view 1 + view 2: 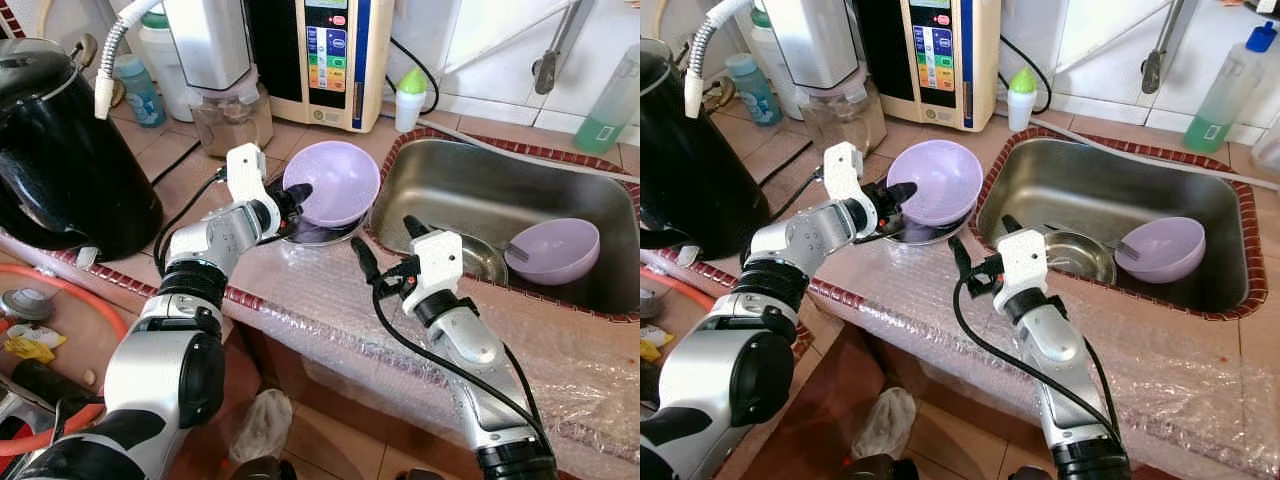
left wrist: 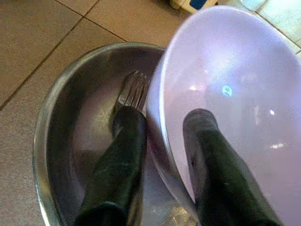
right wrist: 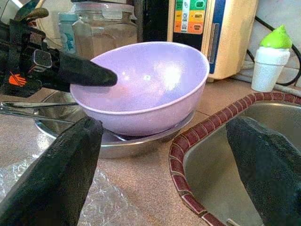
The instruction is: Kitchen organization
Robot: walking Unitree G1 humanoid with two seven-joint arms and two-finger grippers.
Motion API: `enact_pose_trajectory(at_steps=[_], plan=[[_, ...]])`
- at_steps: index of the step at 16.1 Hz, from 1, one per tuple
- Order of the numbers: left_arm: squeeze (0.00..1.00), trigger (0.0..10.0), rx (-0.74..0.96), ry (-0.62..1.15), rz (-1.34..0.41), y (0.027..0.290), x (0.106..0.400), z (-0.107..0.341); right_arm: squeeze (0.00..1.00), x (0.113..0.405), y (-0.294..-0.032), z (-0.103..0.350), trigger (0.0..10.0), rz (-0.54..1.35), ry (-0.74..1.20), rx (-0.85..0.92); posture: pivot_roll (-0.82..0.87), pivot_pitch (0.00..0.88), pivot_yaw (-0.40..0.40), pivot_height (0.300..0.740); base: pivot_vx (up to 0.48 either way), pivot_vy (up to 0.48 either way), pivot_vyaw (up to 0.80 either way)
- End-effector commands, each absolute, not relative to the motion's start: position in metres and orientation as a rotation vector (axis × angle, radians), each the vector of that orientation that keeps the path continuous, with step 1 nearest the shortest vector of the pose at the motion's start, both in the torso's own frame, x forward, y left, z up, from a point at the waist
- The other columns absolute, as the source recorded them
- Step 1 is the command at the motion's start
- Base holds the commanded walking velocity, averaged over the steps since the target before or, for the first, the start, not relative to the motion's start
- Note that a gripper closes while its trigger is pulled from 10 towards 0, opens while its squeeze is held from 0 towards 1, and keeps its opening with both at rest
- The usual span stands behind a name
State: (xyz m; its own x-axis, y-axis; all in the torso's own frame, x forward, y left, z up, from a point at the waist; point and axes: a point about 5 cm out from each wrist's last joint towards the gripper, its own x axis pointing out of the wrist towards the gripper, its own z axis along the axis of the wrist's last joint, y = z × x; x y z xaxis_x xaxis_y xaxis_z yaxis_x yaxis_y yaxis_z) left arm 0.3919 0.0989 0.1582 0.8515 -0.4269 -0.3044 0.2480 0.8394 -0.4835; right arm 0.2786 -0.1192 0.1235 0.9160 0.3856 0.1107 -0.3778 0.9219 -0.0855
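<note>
Head views: on the tiled worktop, just beside the sink, the left gripper grasps the rim of a tilted lilac bowl resting in a steel dish. A second lilac bowl lies inside the sink. The right gripper hovers by the sink's near edge, jaws spread.

Left wrist view: one finger inside the bowl, the other outside, over a fork.

Right wrist view: released jaws face the bowl beside the sink's red-tiled rim.
</note>
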Motion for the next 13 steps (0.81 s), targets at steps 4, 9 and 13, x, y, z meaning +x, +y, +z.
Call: enact_pose_trajectory(at_steps=[4, 9, 13], plan=[[0.0, 0.0, -0.436, 0.327, -0.291, 0.111, 0.394, 0.16, 0.0, 0.281, -0.116, 0.127, 10.0, 0.403, -0.139, -0.069, -0.07, 0.026, 0.107, 0.74, 0.0, 0.0, 0.0], [0.0, 0.0, -0.415, 0.257, -0.268, 0.112, 0.395, 0.164, 0.0, 0.284, -0.117, 0.128, 10.0, 0.399, -0.143, -0.069, -0.07, 0.016, 0.106, 0.74, 0.0, 0.0, 0.0], [0.0, 0.0, -0.447, 0.082, -0.301, 0.107, 0.391, 0.181, 0.0, 0.285, -0.118, 0.129, 10.0, 0.376, -0.153, -0.058, -0.06, 0.008, 0.104, 0.74, 0.0, 0.0, 0.0]])
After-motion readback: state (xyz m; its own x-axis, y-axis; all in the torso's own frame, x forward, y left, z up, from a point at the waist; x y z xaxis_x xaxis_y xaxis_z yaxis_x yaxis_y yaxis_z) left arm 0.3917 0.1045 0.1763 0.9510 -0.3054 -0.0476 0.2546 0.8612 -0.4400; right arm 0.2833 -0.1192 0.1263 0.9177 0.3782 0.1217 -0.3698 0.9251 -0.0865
